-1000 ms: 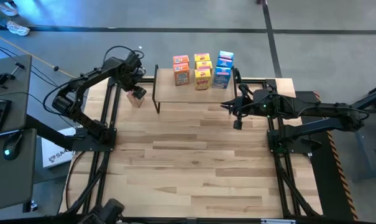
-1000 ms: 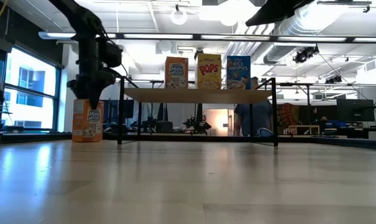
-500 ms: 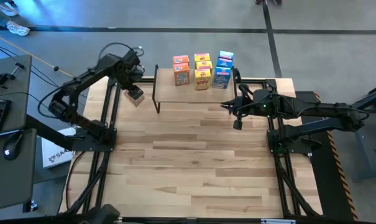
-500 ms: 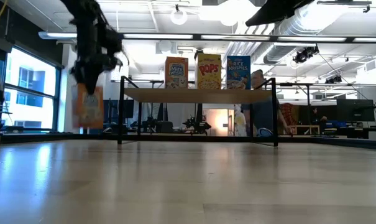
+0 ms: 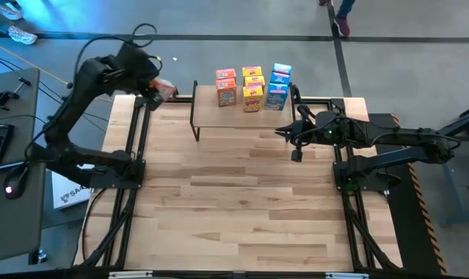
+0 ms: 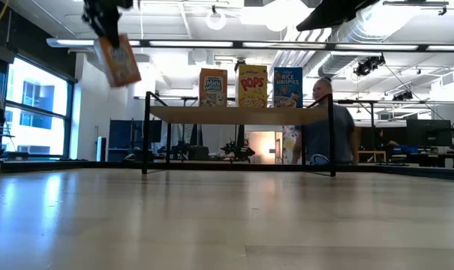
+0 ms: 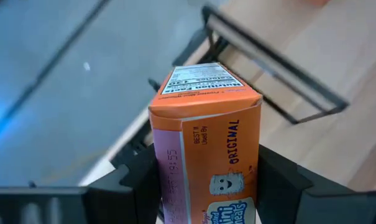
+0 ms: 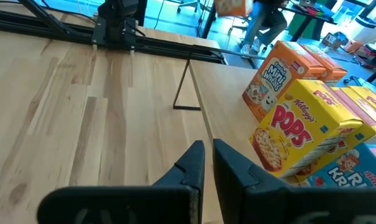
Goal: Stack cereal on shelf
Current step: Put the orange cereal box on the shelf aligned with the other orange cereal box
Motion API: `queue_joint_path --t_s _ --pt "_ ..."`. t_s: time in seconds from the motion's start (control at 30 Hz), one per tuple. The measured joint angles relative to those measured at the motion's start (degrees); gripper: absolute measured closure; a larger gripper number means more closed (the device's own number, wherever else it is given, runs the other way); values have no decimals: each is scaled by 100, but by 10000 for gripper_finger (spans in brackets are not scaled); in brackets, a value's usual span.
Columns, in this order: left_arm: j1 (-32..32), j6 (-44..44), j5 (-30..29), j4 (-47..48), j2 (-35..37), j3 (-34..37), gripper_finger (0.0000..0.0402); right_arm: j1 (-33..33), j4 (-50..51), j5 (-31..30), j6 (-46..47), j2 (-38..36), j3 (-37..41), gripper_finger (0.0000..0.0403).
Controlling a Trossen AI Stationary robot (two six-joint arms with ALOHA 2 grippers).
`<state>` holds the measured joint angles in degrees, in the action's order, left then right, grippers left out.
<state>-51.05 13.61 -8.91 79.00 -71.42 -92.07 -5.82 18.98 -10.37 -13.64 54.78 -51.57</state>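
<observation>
My left gripper point(image 5: 152, 94) is shut on an orange cereal box point(image 5: 164, 89), high in the air left of the shelf point(image 5: 234, 116). In the low view the box point(image 6: 118, 60) hangs tilted, above the level of the shelf top point(image 6: 238, 115). Orange point(image 5: 225, 87), yellow point(image 5: 253, 87) and blue point(image 5: 279, 85) boxes stand in rows on the shelf's far part. My right gripper point(image 5: 295, 147) hovers shut and empty by the shelf's right end; it also shows in the right wrist view point(image 8: 207, 163). My left gripper pinches the orange box between its two fingers point(image 7: 135, 183), one on each of two opposite faces point(image 7: 166, 180), at the box's upper end. The fingers come from above, slanting. The box hangs below them, tilted, lifted clear of table and shelf.
The near part of the shelf top is bare wood. Open tabletop point(image 5: 234, 201) lies in front of the shelf. The black arm frames point(image 5: 133, 155) run along both table sides. A person point(image 6: 328, 124) walks in the room behind the table.
My left gripper has risen from the table left of the shelf, now shut on the orange box. The box has gone from standing upright on the table to hanging tilted above shelf-top height. The person behind has walked to the right.
</observation>
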Motion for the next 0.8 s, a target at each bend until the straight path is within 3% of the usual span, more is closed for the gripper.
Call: queue_joint_path --t_s 0.23,0.57,0.8 --pt "858 61 166 12 -121 -670 212 0 -35 41 -75 0 0 386" --pt "1888 325 390 -297 -1468 -1189 212 0 -42 195 -31 0 0 386" --pt "2217 414 485 -367 -2246 -1562 212 -1 -39 195 -31 0 0 386"
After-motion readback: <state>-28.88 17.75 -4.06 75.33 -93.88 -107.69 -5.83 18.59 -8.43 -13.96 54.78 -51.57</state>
